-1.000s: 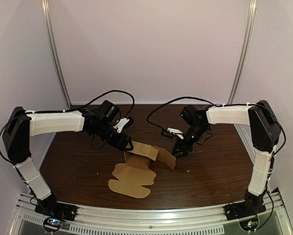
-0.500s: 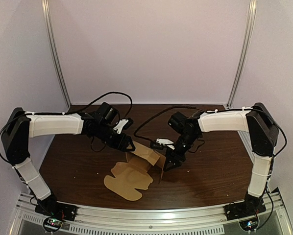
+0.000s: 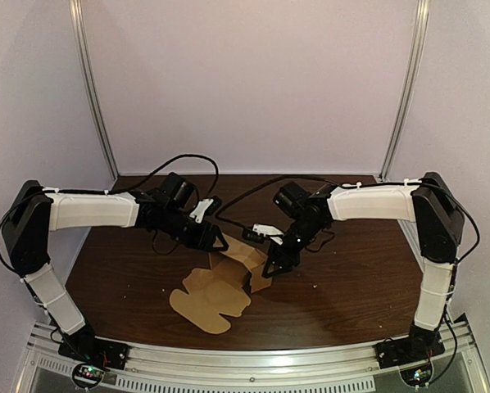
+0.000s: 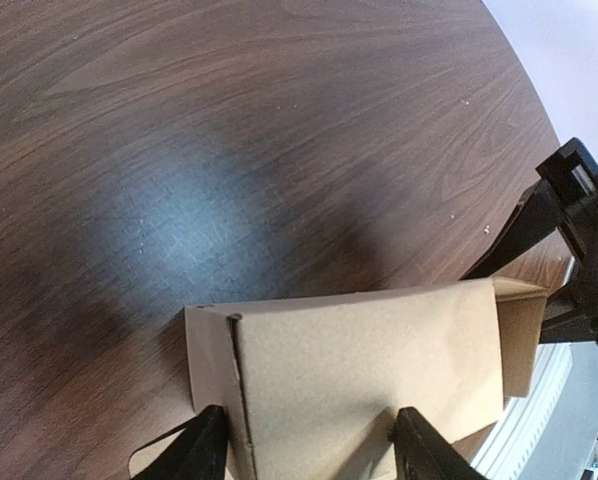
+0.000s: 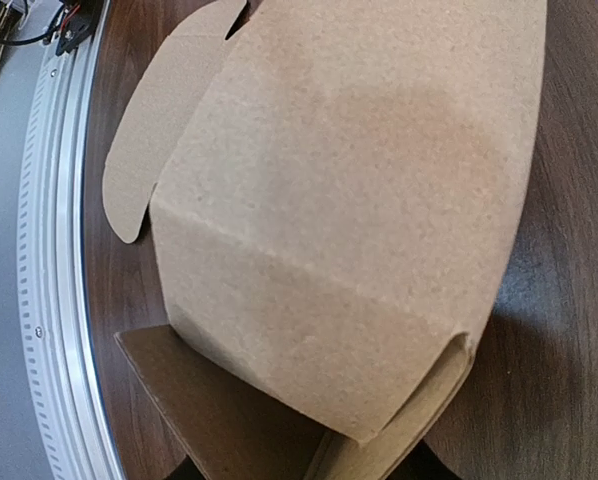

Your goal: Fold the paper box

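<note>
Brown kraft card, matte and slightly fibrous, with pre-scored creases. The paper box point(image 3: 227, 277) sat mid-worktop point(image 3: 356, 282), half-erected. One panel point(image 4: 369, 365) was raised between the arms, and the rounded flaps point(image 3: 202, 301) lay flat toward the near edge.

Left claw point(image 3: 215, 242) was spread wide. Its fingertips point(image 4: 207, 440) were in front of the raised panel, which ran past both fingers, so it was bracing rather than clamping.

Right claw point(image 3: 271, 265) was tight against the opposite side. Its wrist view had card across most of the claw, so I couldn't tell the jaw gap.

My read of the step: stand the side wall up along its score line.
- Use the left claw as a backstop only.
- Push with the right low, close to the crease point(image 5: 309, 285), not at the free edge. Thin card would likely bow or kink off-score.
- Keep the push square to the crease. The base was light and unanchored on smooth wood grain, so it could slide or rotate.
- The corner tab point(image 5: 399, 420) looked part-tucked. Crushing it was a risk.
</note>
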Controlling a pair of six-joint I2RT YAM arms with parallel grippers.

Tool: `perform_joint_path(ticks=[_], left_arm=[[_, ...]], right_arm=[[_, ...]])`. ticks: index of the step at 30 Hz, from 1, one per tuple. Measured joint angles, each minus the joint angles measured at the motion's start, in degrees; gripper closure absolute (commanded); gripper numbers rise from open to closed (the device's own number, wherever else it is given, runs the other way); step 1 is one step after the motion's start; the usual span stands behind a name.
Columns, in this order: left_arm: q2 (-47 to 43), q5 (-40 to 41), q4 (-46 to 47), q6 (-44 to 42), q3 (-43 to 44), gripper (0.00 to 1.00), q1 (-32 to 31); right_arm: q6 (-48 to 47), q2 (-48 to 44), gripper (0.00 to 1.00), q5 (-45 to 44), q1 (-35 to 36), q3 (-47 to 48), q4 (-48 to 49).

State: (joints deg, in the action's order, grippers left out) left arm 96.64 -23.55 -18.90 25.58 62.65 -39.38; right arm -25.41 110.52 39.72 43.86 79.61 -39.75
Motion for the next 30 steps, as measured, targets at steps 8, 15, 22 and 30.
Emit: perform_joint_path(ticks=[8,15,22,30], left_arm=[[0.0,1.1,1.8,1.4,-0.5,0.42,0.1],[0.0,0.6,2.3,1.4,-1.0,0.42,-0.5],[0.1,-0.1,2.4,1.4,-1.1,0.43,-1.0],[0.2,-0.3,2.4,1.6,-1.1,0.43,-1.1]], right_arm=[[2.4,1.7,0.52,-1.7,0.6,1.9,-0.2],[-1.7,0.7,0.46,-0.2,0.3,2.7,-5.1],[-2.7,-2.3,0.48,0.3,-0.2,5.4,-6.7],[-3.0,-0.5,0.47,0.2,-0.2,3.1,-4.8]])
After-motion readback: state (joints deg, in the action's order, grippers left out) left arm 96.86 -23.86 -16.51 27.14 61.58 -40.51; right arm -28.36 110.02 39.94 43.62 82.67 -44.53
